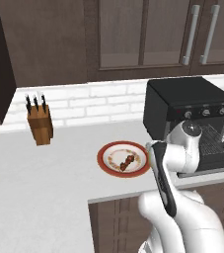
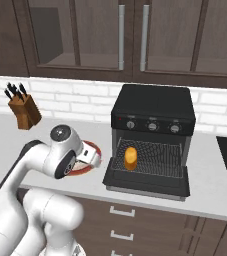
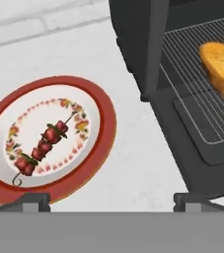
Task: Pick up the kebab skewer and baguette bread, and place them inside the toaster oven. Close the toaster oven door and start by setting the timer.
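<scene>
Gripper (image 3: 111, 200) jaws wide open, empty, above counter; skewer (image 3: 41, 147) on plate (image 3: 101, 106) at ten o'clock from them, long axis one-to-seven; bread (image 3: 223, 69) already on oven (image 2: 152, 107) rack.

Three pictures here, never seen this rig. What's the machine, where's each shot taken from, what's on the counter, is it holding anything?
It is a rendered kitchen with one white jointed robot arm on a driving base. Two cameras sit on the base behind the arm, one to its left and one to its right; the third rides on the hand, looking along the tool, whose dark tips stand wide apart, holding nothing.

On the pale counter lies a red-rimmed round plate carrying the thin kebab skewer of reddish meat chunks. Beside it stands the boxy black toaster oven, its front door dropped open, with the stubby golden baguette bread on its wire rack. A wooden knife block stands by the wall.
</scene>
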